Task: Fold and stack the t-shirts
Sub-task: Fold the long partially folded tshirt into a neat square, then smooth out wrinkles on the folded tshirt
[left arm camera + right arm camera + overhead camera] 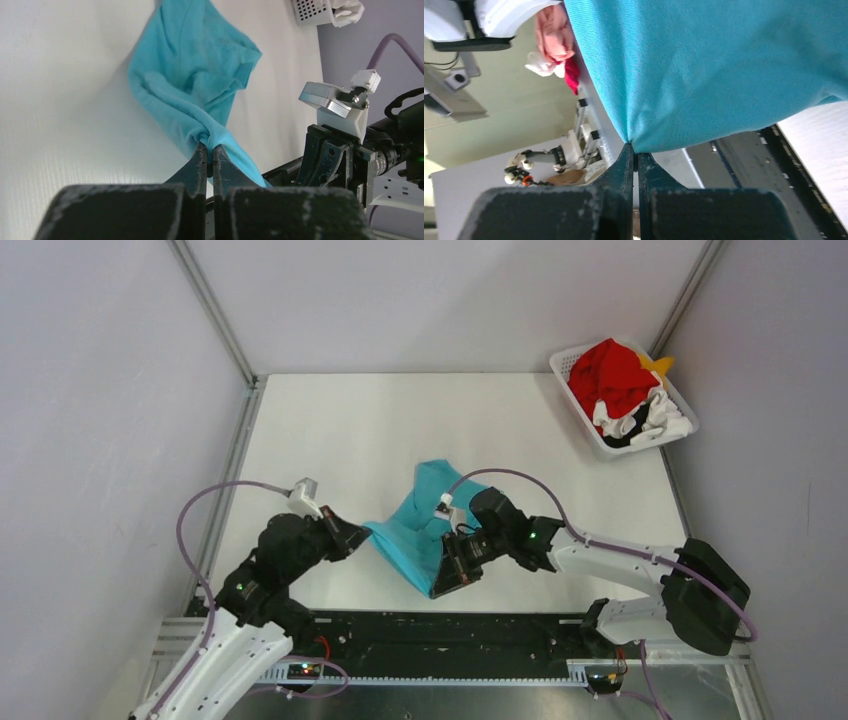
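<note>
A teal t-shirt (420,525) hangs crumpled between my two grippers near the table's front edge, its far end trailing on the table. My left gripper (362,533) is shut on a bunched edge of it (210,142). My right gripper (440,585) is shut on another edge, and the cloth (724,70) fills the upper part of the right wrist view. Red (612,375), yellow-orange (659,365) and white-with-black (650,420) t-shirts lie heaped in the basket at the back right.
A white perforated basket (585,425) stands at the table's back right corner; its corner shows in the left wrist view (312,12). Grey walls close in left, right and back. A black rail (430,635) runs along the front edge by the arm bases.
</note>
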Robot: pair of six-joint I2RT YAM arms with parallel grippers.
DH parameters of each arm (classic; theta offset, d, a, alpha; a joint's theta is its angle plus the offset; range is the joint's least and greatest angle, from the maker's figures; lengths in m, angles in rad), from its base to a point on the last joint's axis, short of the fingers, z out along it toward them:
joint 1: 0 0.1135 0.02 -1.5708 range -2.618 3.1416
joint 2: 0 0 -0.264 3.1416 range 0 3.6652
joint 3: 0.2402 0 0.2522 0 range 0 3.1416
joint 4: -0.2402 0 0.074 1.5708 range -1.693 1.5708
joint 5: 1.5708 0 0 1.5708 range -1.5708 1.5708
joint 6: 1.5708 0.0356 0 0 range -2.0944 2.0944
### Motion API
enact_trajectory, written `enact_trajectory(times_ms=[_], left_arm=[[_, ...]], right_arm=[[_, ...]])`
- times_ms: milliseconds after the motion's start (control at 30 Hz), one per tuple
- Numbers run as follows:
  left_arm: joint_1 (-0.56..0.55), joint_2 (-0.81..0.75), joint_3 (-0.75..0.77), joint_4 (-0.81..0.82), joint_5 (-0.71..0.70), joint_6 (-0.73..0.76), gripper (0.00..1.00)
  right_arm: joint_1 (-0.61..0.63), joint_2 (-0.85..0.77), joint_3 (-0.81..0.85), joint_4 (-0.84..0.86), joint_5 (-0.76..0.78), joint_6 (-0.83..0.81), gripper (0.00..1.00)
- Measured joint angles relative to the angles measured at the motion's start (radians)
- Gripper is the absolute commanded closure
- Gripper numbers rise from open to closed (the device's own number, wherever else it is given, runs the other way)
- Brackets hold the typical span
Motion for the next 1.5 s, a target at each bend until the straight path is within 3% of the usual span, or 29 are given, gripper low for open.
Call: enact_trajectory(times_ms=[200,633,800,1033,1067,1100,1133,1167,1200,1233,1267,1333,1500], left_arm=[[-0.002,0.061,0.091,-0.048,-0.006,0.009,1.0],[-0.006,0.735,0.466,0.103,-0.026,0.052,1.0],[-0.009,0.975,0.65,0.13,-0.018,0.097,1.0],[0.004,1.21,0.773,0.143,0.003,0.132,1.0],[0.008,1.24,0.789,0.144,0.008,0.134,1.0],[0.012,1.27,0.804,0.143,0.017,0.138,1.0],[0.014,1.303,0.824,0.143,0.026,0.14,0.94],[0.016,1.33,0.842,0.142,0.033,0.14,0.86],[0.016,1.357,0.859,0.143,0.042,0.142,0.64],[0.018,1.387,0.879,0.142,0.045,0.146,0.46],[0.02,1.411,0.896,0.142,0.047,0.156,0.14],[0.029,1.452,0.929,0.144,0.053,0.164,0.02],[0.047,1.47,0.959,0.145,0.075,0.175,0.0]], right_arm=[[-0.05,-0.06,0.0,-0.004,-0.055,0.051,1.0],[-0.548,-0.111,0.0,-0.154,-0.095,0.004,1.0],[-0.671,-0.011,0.0,-0.107,-0.154,0.006,1.0],[-0.762,0.164,0.0,0.003,-0.211,0.045,0.99],[-0.771,0.187,0.0,0.017,-0.216,0.05,0.98],[-0.776,0.209,0.0,0.028,-0.217,0.055,0.87],[-0.783,0.232,0.001,0.039,-0.217,0.059,0.79],[-0.789,0.251,0.001,0.047,-0.216,0.066,0.63],[-0.795,0.269,0.002,0.055,-0.213,0.073,0.49],[-0.805,0.289,0.006,0.058,-0.212,0.07,0.45],[-0.812,0.303,0.008,0.059,-0.208,0.08,0.36],[-0.832,0.327,0.014,0.065,-0.187,0.087,0.27],[-0.859,0.296,0.048,0.047,-0.079,0.094,0.03]])
